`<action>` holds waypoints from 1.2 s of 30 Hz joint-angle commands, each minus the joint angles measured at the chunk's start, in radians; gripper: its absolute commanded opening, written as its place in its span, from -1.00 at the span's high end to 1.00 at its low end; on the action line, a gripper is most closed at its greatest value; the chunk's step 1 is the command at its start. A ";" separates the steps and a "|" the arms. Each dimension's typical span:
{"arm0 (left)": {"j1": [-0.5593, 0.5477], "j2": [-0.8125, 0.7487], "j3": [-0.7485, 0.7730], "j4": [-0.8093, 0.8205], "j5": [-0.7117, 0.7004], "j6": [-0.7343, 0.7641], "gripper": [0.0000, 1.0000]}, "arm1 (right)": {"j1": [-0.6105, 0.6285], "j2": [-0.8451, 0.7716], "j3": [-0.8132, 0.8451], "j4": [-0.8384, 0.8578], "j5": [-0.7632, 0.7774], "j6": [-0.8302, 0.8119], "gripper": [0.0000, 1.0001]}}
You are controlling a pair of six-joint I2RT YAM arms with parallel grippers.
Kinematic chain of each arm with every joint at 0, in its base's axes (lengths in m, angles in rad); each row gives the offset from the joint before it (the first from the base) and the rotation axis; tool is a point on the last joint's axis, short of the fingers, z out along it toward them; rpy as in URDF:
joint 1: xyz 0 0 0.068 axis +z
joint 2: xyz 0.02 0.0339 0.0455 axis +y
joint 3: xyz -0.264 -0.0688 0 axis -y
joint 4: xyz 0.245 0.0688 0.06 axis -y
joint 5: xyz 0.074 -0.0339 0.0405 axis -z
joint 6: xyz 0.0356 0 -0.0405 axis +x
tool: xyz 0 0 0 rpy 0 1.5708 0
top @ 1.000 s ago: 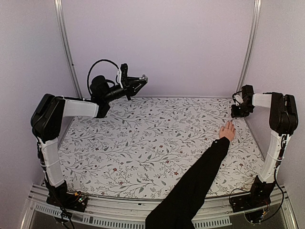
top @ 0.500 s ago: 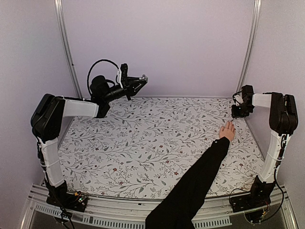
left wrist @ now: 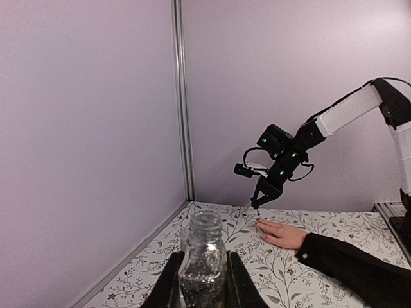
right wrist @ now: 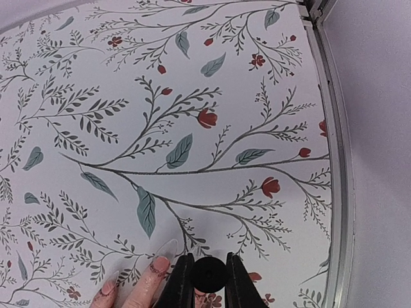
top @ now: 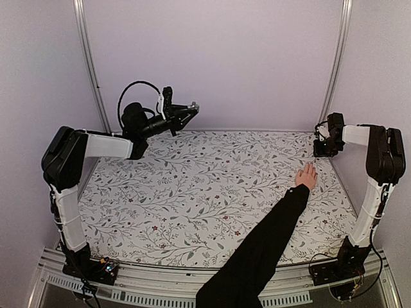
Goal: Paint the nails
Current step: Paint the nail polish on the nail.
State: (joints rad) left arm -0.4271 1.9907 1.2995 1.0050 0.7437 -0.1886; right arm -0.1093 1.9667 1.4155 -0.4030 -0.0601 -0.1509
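Robot lab booth, plain lilac wall panels [top: 212, 64], aluminium corner posts [top: 88, 64], floral-covered table [top: 192, 186], arms [top: 64, 192] bolted to metal rail [top: 167, 279].

The tablecloth [top: 192, 192] is white, printed with grey-green leafy sprigs and small red flowers. The walls [top: 212, 58] are pale lilac. The left arm [top: 106, 144] and right arm [top: 367, 205] alternate white links with black joints, and the right one carries small green lights. The sleeve [top: 270, 237] is black and the hand [top: 306, 176] is light-skinned. The nails [right wrist: 160, 264] look pinkish, one perhaps paler, though they sit at the frame's edge. The bottle [left wrist: 203, 263] is clear with silvery glitter inside. The cap [right wrist: 208, 274] is black.
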 commanded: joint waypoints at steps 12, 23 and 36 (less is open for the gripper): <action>0.011 -0.023 -0.005 0.018 -0.003 0.003 1.00 | 0.007 0.002 0.009 0.007 -0.053 0.003 1.00; 0.012 -0.018 -0.002 0.018 -0.004 0.003 1.00 | 0.007 0.024 0.012 0.007 -0.052 0.005 1.00; 0.012 -0.014 -0.003 0.018 -0.004 0.003 1.00 | 0.008 0.042 0.037 0.004 -0.064 0.007 1.00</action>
State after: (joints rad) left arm -0.4271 1.9907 1.2957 1.0054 0.7433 -0.1886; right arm -0.1093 1.9896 1.4204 -0.4034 -0.1101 -0.1501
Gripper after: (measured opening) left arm 0.181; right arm 0.136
